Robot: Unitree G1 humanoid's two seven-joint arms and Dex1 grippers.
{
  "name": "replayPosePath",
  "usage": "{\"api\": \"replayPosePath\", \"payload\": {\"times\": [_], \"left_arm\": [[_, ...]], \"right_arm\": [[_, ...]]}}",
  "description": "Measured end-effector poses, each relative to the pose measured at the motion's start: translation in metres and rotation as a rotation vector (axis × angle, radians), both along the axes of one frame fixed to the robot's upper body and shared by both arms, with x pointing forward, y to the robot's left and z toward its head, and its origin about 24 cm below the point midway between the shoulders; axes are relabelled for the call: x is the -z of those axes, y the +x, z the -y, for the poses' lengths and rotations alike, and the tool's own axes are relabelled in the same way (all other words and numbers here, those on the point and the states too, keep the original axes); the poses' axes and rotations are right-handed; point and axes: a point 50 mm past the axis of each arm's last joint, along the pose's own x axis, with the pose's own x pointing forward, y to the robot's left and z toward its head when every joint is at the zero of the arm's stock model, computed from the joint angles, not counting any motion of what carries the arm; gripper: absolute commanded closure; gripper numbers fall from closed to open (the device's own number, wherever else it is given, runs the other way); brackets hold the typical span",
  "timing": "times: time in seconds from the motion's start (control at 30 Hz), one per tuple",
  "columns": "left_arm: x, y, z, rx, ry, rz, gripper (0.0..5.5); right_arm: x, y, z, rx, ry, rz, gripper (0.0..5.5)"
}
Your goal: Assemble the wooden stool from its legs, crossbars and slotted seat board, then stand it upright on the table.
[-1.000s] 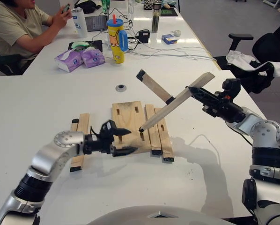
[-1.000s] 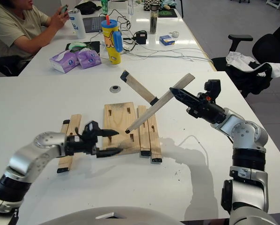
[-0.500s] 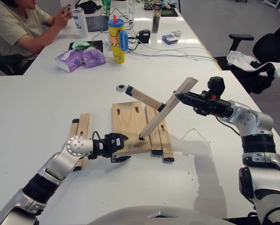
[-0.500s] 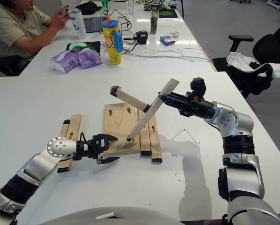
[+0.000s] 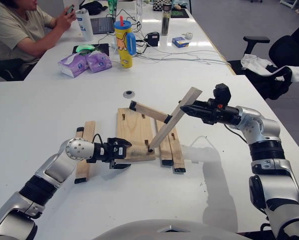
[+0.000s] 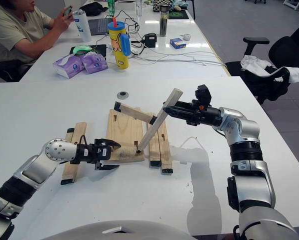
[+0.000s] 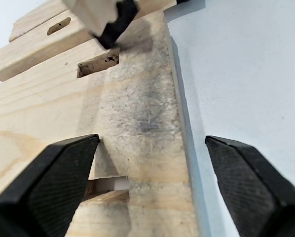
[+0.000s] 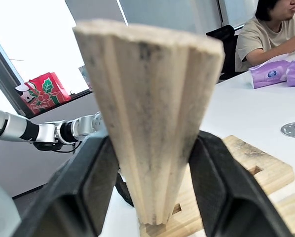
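Seat board (image 5: pixel 134 127) of the wooden stool lies flat at the centre of the frame on the white table (image 5: pixel 49 110), slots up, as I work on fitting a leg. My right claw (image 5: pixel 190 106) pinches the upper end of the leg (image 5: pixel 172 120), which slants down from the right. Its black-tipped foot sits at a slot near the board's lower right corner. A crossbar (image 5: pixel 149 112) joined to the leg juts toward the upper left. My left claw (image 5: pixel 125 155) is spread wide at the board's lower edge, one finger over the wood and the other over bare table, clamping nothing.

As I judge it, the step in hand is seating this leg. The next move calls for tipping it upright over the slot and pressing down while the left claw steadies the board.

Loose slats (image 5: pixel 175 155) lie just right of the board, a second pair (image 5: pixel 84 150) to its left. At upper centre stands a lidded yellow tumbler (image 5: pixel 124 42) with a straw, contents hidden, and left of it purple tissue packs (image 5: pixel 85 62).
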Motion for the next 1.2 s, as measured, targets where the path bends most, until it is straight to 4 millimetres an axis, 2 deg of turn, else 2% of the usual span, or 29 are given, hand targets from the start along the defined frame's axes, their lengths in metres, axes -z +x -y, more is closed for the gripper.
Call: {"api": "replayPosePath", "payload": {"times": [0.5,0.63,0.87,1.0,1.2], "left_arm": [[0.002,0.002,-0.001,0.027,0.009,0.005,1.53],[0.002,0.002,-0.001,0.028,0.014,0.005,1.53],[0.003,-0.001,0.000,0.008,0.008,0.007,1.53],[0.007,-0.004,0.001,-0.032,-0.007,0.002,1.53],[0.017,-0.014,0.010,-0.128,-0.059,-0.020,1.53]], "right_arm": [[-0.002,0.012,-0.018,-0.036,-0.067,0.147,3.45],[-0.010,0.010,-0.022,-0.096,-0.142,0.254,3.45],[-0.025,0.001,-0.043,-0.208,-0.254,0.429,3.45],[-0.021,-0.005,-0.049,-0.204,-0.274,0.441,3.45],[-0.004,-0.016,-0.058,-0.180,-0.303,0.446,3.45]]}}
